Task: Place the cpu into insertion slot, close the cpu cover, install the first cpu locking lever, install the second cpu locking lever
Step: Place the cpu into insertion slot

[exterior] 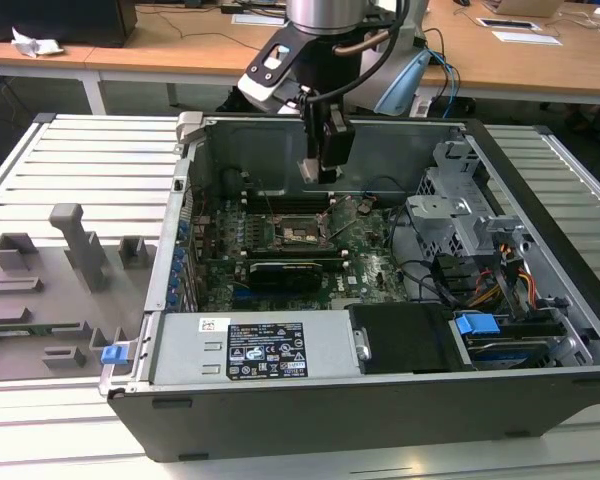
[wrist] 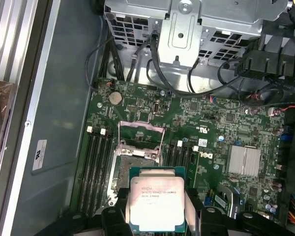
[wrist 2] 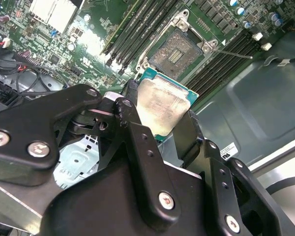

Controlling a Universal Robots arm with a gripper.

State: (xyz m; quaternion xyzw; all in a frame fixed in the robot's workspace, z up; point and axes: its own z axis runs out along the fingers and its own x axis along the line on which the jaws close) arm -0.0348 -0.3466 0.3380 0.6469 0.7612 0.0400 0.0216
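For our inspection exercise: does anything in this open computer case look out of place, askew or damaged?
Nothing looks damaged. The end effector grips the cpu clear of the bare insertion slot, whose cpu cover stands raised. Only the cpu's metal top looks smudged in the second wrist view.

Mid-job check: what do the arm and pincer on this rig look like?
The arm is a silver-grey tube with a light blue joint cap; a dark cable loops beside its wrist. The pincer is matt black: flat linkage bars fixed with silver screws, ending in two narrow fingers.
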